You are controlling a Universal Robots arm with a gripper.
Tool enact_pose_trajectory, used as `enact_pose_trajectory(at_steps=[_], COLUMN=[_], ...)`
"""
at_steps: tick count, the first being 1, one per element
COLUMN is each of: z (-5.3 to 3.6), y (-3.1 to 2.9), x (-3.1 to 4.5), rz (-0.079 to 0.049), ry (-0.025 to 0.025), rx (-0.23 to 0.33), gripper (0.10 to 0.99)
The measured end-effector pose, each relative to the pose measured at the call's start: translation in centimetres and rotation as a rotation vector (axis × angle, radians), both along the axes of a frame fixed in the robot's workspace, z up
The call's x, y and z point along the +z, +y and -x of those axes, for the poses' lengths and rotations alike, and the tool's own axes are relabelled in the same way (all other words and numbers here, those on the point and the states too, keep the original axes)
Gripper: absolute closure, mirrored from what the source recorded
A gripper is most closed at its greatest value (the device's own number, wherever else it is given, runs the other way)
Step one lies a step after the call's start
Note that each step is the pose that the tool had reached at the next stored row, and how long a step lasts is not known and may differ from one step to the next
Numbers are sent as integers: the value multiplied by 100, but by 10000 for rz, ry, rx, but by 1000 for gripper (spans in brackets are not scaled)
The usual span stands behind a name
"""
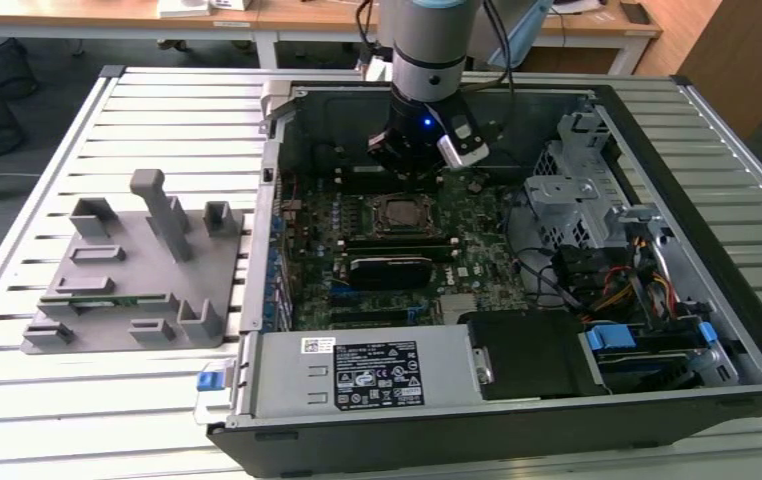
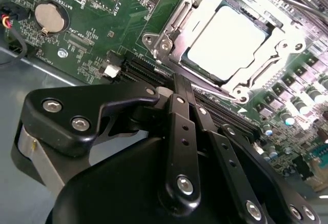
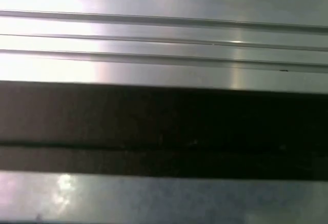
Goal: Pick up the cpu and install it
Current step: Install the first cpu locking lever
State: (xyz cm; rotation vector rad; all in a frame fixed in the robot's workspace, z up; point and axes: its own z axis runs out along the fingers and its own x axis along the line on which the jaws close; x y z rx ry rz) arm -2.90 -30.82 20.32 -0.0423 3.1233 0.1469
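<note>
While the arm reaches down into the open computer case (image 1: 741, 330) on the slatted metal worktop (image 1: 168, 110), the pincer (image 1: 415, 175) hangs over the green motherboard (image 1: 381, 240), just beyond the socket as the exterior view shows it. In the second wrist view the pincer (image 2: 177, 88) appears clenched, its black fingers (image 2: 180, 106) pressed together with nothing between them. The cpu (image 2: 228, 42) lies flat in the socket frame (image 2: 169, 34), its silvery-white top bare, near the fingertips but apart from them. A round coin battery (image 2: 50, 18) sits on the board well to one side. The grey holder block (image 1: 141, 270) rests on the worktop at the exterior view's left, outside the case.
</note>
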Motion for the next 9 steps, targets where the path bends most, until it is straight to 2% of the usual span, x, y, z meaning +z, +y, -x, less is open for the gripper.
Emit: enact_pose_trajectory(at_steps=[5,9], z=[-14,-16], y=[0,0], x=[-48,-49], rz=[-1,0], ry=[-1,0], rx=[1,1], gripper=[980,980])
